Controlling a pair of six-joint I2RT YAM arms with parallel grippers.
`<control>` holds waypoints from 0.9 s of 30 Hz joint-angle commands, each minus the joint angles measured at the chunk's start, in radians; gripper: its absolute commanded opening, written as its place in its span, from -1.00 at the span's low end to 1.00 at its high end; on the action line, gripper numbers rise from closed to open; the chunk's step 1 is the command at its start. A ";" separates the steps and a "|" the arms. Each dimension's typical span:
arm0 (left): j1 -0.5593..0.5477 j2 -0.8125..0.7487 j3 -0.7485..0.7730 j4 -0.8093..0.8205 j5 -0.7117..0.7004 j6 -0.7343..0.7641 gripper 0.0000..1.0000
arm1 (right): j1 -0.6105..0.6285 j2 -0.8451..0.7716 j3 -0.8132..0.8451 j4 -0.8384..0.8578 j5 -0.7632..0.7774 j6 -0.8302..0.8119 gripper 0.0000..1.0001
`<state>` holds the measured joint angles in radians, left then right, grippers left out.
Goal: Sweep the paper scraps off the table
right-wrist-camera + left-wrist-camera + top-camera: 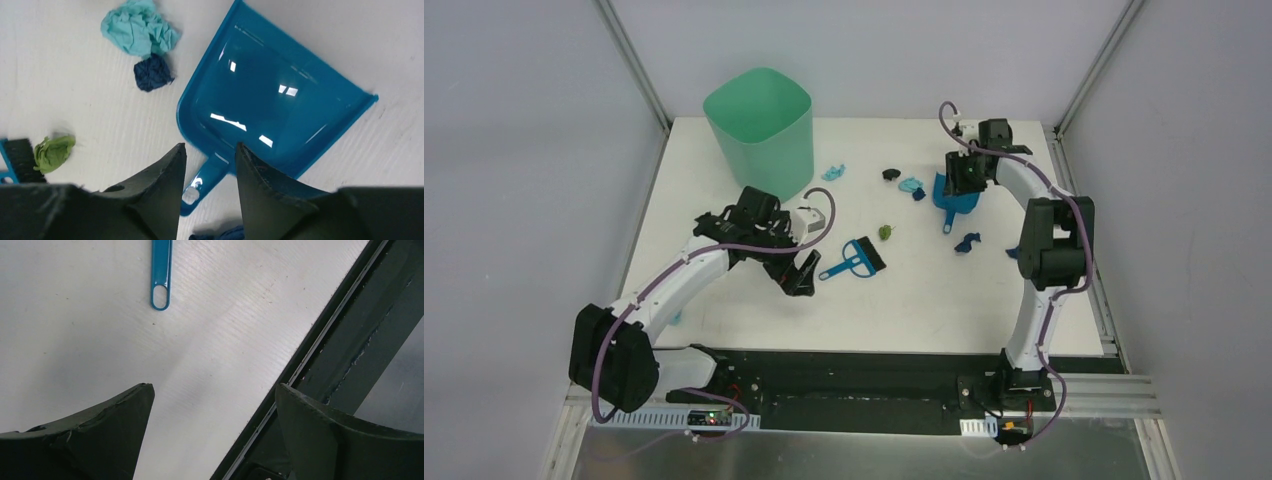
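Right gripper (210, 145): fingers narrowly parted, with the blue dustpan (270, 95) handle showing between them; cannot tell if they touch it. Left gripper (215, 386): spread wide, empty, over the table (924, 310) just short of the brush (856, 260) handle. Paper scraps (910, 185) lie loose on the table's far half, around the dustpan and brush.

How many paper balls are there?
8, maybe more hidden: a light blue scrap beside the mint-green plastic bin; black, light blue and dark blue scraps left of the blue plastic dustpan; olive green by the blue brush; two dark blue near the right arm; light blue by the left arm.
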<state>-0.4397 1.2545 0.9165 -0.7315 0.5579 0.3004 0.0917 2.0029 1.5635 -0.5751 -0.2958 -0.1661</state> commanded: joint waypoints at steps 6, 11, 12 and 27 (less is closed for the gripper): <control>0.048 -0.062 0.005 0.036 0.037 -0.034 0.89 | 0.028 0.074 0.078 -0.059 -0.015 -0.010 -0.17; 0.050 -0.064 -0.003 0.050 0.047 -0.033 0.89 | 0.075 -0.008 -0.030 -0.079 -0.041 -0.014 -0.17; 0.050 -0.063 -0.004 0.051 0.049 -0.035 0.89 | 0.087 -0.026 -0.048 -0.086 -0.043 -0.009 -0.17; -0.147 0.267 0.393 0.030 -0.177 -0.195 0.80 | -0.016 -0.358 -0.075 -0.173 -0.245 0.218 0.30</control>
<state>-0.5358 1.4361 1.1206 -0.7147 0.4683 0.1783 0.1959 1.7790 1.4326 -0.7387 -0.4885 -0.0227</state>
